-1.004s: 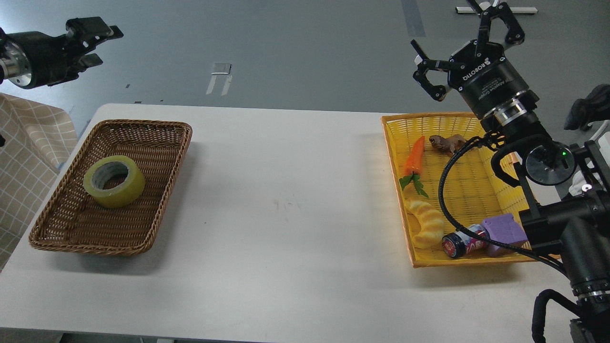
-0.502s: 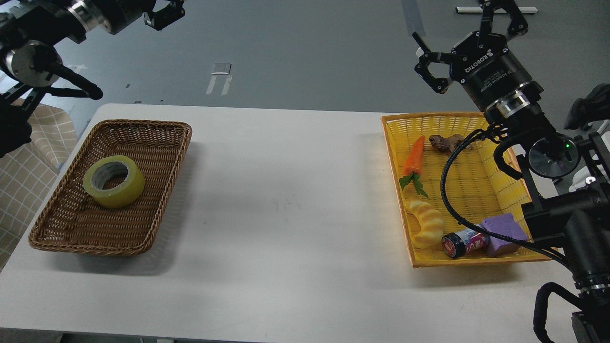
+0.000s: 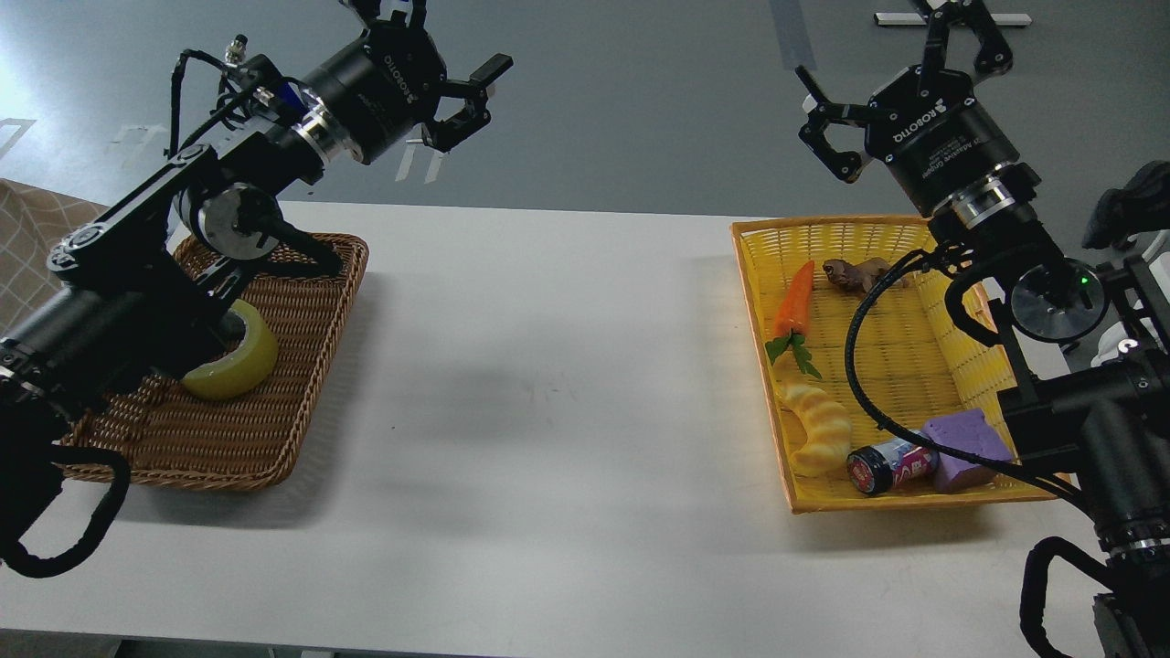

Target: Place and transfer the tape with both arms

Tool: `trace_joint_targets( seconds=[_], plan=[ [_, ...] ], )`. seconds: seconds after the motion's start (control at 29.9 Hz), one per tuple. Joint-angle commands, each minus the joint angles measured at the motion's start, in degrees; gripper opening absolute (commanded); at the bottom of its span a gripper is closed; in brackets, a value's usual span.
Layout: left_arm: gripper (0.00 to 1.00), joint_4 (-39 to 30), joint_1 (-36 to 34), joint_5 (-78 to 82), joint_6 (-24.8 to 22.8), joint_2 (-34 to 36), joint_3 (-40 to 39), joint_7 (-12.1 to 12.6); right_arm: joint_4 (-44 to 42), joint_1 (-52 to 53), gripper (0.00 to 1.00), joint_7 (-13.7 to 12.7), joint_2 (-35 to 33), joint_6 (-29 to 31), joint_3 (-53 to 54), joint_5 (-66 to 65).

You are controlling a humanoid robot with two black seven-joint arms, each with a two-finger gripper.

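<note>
The yellow tape roll [image 3: 239, 362] lies in the brown wicker basket [image 3: 274, 429] at the left; my left arm covers part of it. My left gripper [image 3: 437, 57] is open and empty, raised high beyond the table's far edge, up and to the right of the basket. My right gripper [image 3: 900, 68] is open and empty, raised above the far end of the yellow basket [image 3: 763, 302] at the right.
The yellow basket holds a toy carrot [image 3: 793, 302], a brown toy [image 3: 857, 273], a yellowish twisted bread toy [image 3: 818, 428], a small can [image 3: 888, 466] and a purple block [image 3: 967, 447]. White table [image 3: 558, 384] lies between the baskets. A checked cloth [image 3: 27, 233] shows at far left.
My left arm has swung in from the upper left, over the wicker basket, and now hides part of the tape. Its gripper has moved right. The right gripper stayed almost still.
</note>
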Motion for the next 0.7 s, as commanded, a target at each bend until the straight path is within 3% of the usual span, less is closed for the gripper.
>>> trace_joint_targets(
  seconds=[0.0, 0.37, 0.67],
  plan=[
    [0.98, 0.0, 1.7, 0.0, 0.0, -1.1, -1.2, -0.1, -0.7, -0.4, 1.00, 0.0, -0.2, 0.0, 0.2, 0.0],
    [0.98, -0.1, 6.2, -0.8, 0.0, -2.7, -7.5, 0.0, -0.2, -1.5, 1.00, 0.0, -0.8, 0.0, -0.3, 0.0],
    [0.98, 0.7, 6.3, -2.2, 0.0, -2.7, -8.3, 0.0, -0.5, -2.1, 1.00, -0.6, -0.7, 0.0, -0.1, -0.2]
  ],
)
